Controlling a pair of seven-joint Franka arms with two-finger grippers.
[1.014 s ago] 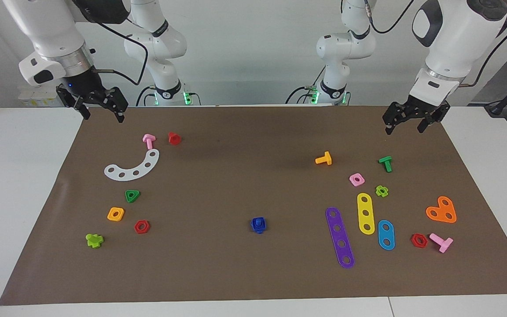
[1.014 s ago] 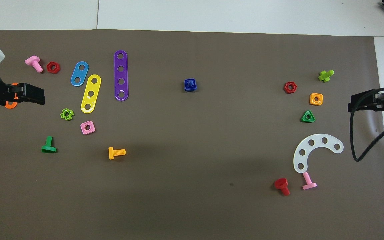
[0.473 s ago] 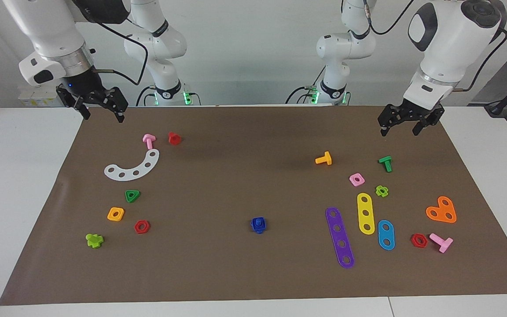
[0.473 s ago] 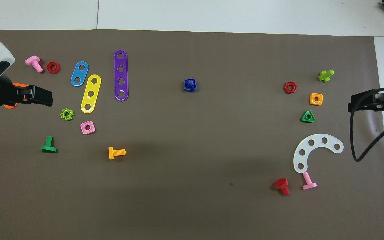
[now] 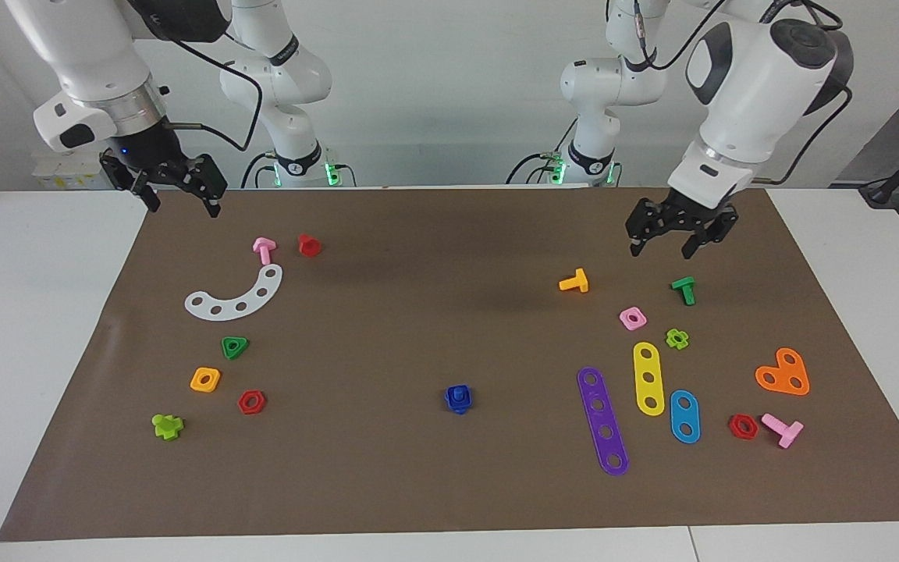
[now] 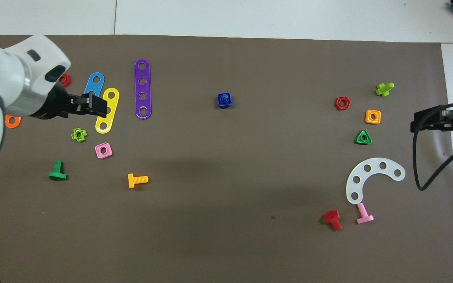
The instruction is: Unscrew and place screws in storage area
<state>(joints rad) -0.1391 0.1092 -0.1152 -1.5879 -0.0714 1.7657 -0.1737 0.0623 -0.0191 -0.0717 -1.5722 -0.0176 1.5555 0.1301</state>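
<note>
In the facing view, the left gripper point(image 5: 660, 240) has swung away from the mat's edge toward the middle and hangs in the air over bare mat point(image 5: 434, 312) near the green bolt point(image 5: 684, 289) and the orange bolt point(image 5: 574, 281). Its fingers stand apart and hold nothing. The right gripper point(image 5: 176, 190) waits over the mat's corner at its own end, fingers also spread and empty. The blue screw point(image 5: 458, 399) sits untouched in its blue nut near the middle of the mat, well apart from both grippers. The storage area point(image 5: 207, 343), around the white curved strip point(image 5: 236, 297) and the green triangle point(image 5: 235, 347), holds no blue screw yet.

In the overhead view, the left gripper point(image 6: 89, 106) now covers part of the blue strip point(image 6: 96, 80) and the yellow strip point(image 6: 108, 112), where a second ago it was by the orange piece point(image 6: 12, 121). The blue screw point(image 6: 224, 100) lies farther along that line, so this looks like the start of a reach for it; unscrewing has not begun.
</note>
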